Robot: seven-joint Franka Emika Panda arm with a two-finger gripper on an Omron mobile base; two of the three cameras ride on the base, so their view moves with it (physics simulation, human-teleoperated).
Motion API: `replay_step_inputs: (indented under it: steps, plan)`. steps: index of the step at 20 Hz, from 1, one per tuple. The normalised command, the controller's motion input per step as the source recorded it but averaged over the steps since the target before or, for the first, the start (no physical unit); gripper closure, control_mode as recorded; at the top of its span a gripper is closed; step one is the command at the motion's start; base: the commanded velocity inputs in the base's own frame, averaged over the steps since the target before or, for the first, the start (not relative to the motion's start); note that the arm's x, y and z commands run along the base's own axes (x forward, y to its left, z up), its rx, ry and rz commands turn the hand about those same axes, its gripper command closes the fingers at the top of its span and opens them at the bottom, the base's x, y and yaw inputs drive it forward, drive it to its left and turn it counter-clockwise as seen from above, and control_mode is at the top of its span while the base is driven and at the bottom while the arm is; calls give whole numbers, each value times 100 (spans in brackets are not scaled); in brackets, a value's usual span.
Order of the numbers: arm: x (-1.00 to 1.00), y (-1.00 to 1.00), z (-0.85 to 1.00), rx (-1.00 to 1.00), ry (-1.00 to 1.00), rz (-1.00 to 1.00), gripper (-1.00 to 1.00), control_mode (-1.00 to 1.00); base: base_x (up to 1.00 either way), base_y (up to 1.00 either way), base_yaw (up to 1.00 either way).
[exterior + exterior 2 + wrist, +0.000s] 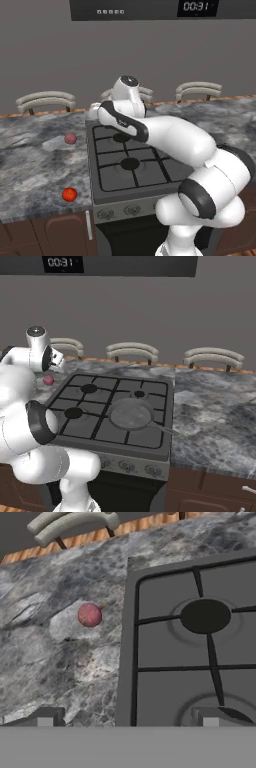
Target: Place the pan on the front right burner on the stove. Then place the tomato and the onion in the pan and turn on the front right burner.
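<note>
Marbled grey counter [30, 165] runs along a grey wall, with the stove [117, 406] set into it and chair backs beyond.

On that stove, the pan [131, 413] already sits on the grate over what should be the front right burner, which its base hides; in the right base view it lies at about 4 o'clock from the grate's centre, its handle pointing toward 4 o'clock over the grate's edge. Nothing is in it yet.

Both vegetables lie on the counter to the stove's left. In the left base view the onion [70, 138] is at about 9 o'clock from the rear left burner, near the stove's edge, and the tomato [69, 194] lies closer to the counter's front edge, at about 8 o'clock from the front left burner.

Over the stove's rear left corner hovers the gripper [128, 719], jaws spread wide and empty. From the hand view the onion [90, 614] sits at roughly 10 o'clock, well apart from the fingertips [46, 718].

My judgement is that the onion comes next. Being a smooth ball on a flat top, it could roll away if one finger reaches it first, or squirt out of an off-centre pinch. Carrying it across the grates, a low pass could clip them.

Only one thing can be read: a display [60, 262] above the stove showing 00:31.
</note>
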Motion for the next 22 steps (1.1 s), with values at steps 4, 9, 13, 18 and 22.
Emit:
replay_step_inputs:
  steps: [4,9,13,18,22]
  plan:
    - [45,59,0,0,0,0,-100,-100,0,0,0]
    - [53,58,1,0,7,0,-100,-100,0,0,0]
    - [51,33,0,0,9,0,-100,-100,0,0,0]
    - [51,28,0,-3,3,0,-100,-100,0,0,0]
    - [34,32,-1,-4,0,0,-100,-100,0,0,0]
